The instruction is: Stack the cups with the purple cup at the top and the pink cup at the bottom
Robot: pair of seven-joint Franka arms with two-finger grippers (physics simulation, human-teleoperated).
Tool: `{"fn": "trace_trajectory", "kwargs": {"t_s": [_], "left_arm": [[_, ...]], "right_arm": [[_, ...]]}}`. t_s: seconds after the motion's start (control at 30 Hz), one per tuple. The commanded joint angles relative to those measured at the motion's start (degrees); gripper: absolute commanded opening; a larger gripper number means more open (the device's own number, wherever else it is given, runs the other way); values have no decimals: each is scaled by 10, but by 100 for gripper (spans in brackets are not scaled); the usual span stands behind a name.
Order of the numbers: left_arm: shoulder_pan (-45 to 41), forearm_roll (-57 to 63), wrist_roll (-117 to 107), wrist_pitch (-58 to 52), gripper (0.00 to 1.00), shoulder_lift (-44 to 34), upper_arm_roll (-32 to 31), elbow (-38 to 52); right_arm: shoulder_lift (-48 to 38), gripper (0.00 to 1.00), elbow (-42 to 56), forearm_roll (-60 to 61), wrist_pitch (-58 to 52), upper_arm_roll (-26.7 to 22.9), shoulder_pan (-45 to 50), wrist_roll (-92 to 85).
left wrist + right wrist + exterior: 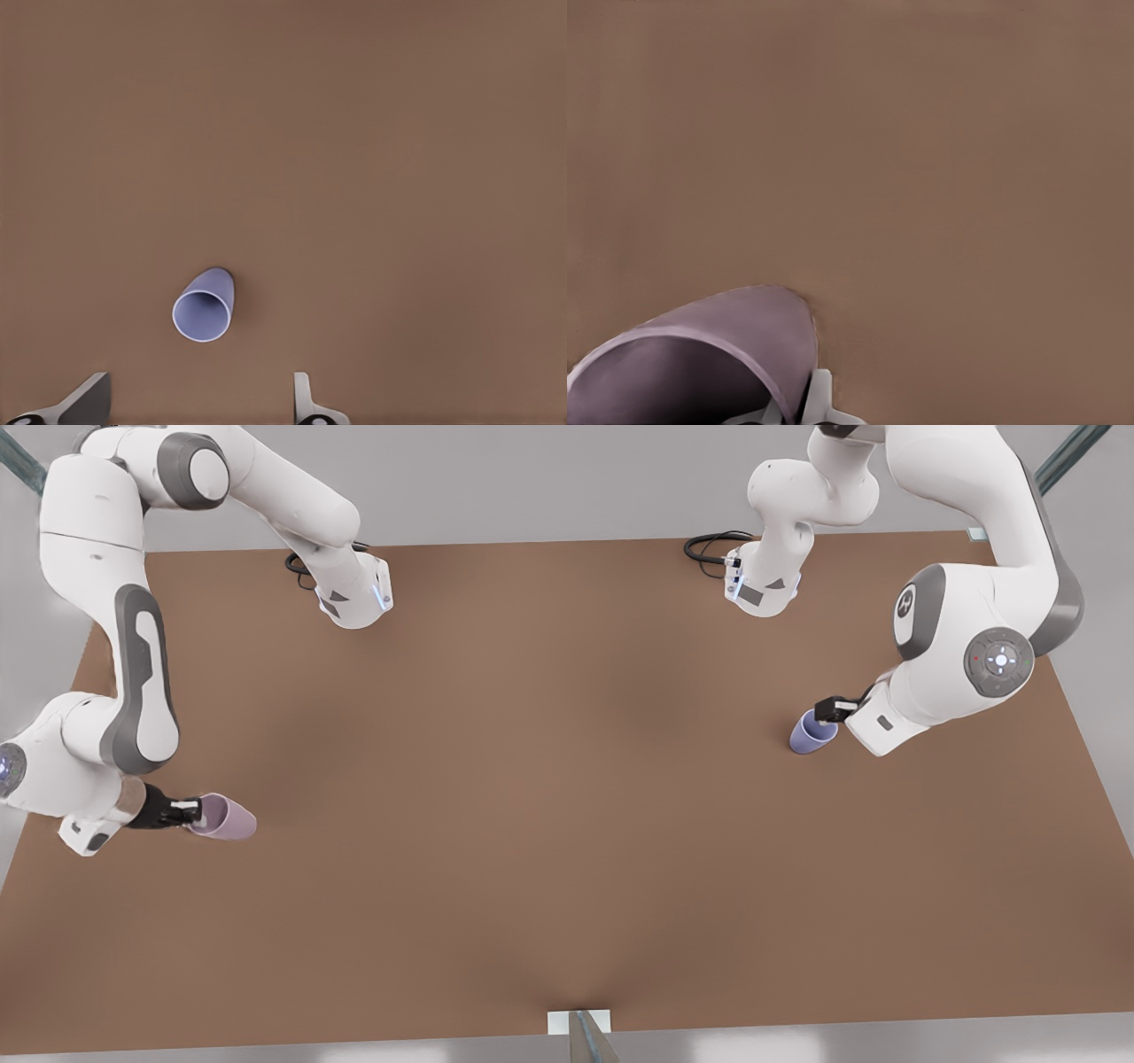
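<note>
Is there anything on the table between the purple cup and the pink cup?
Nothing visible. Bare table lies between the purple cup, at the left claw, and the pink cup, at the right claw.

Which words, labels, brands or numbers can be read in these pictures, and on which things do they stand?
None can be read.
The pink cup and the purple cup are plain.
The brown table carries no writing.
A round mark on one arm's joint is too blurred to read.
</note>
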Motion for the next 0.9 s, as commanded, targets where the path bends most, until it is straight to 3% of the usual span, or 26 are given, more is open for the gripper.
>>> {"fn": "trace_trajectory", "kwargs": {"t_s": [0.0,0.17,0.37,0.47,0.63,0.87], "left_arm": [[1,2,0,7,100,4,0,1],[1,2,0,5,100,3,1,0],[2,0,-1,13,100,23,8,-3],[1,0,-1,13,100,20,11,-6],[1,11,0,51,100,7,45,-74],[36,5,102,284,100,16,108,-272]], "right_arm": [[-2,21,9,-42,-33,17,77,167],[31,21,94,-35,-81,19,289,497],[231,21,392,-24,-146,19,496,849],[335,21,521,-18,-113,16,580,968],[404,21,549,-15,64,18,638,1021],[418,21,547,-16,115,-7,638,1039]]}}
